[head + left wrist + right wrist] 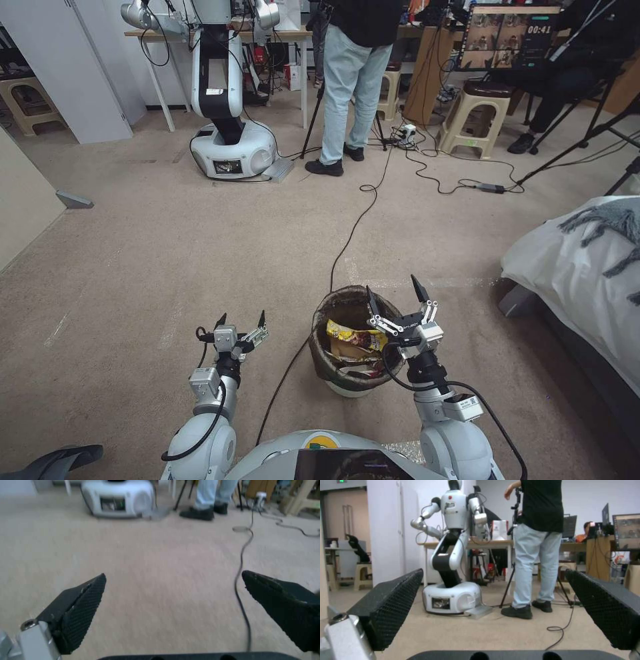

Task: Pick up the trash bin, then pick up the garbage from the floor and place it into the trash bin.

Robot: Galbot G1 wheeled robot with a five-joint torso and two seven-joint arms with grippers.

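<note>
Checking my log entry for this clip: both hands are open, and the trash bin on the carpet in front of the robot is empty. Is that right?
Not quite. The trash bin is not empty: the head view shows yellow snack wrappers inside it. The rest holds: the left hand and right hand are both open, and the bin stands on the carpet.

Premises: a robotics lab set up as a mock bedroom. Beige carpet [167, 240] covers the floor. A second wheeled robot [230, 143] stands at upper left of the head view beside a work table [220, 33]. A monitor [510, 37] showing camera feeds sits upper right. Loose cables [353, 227], plastic stools [477, 110] and tripod legs [567, 150] surround it; a bed [587, 267] lies at right.
</note>
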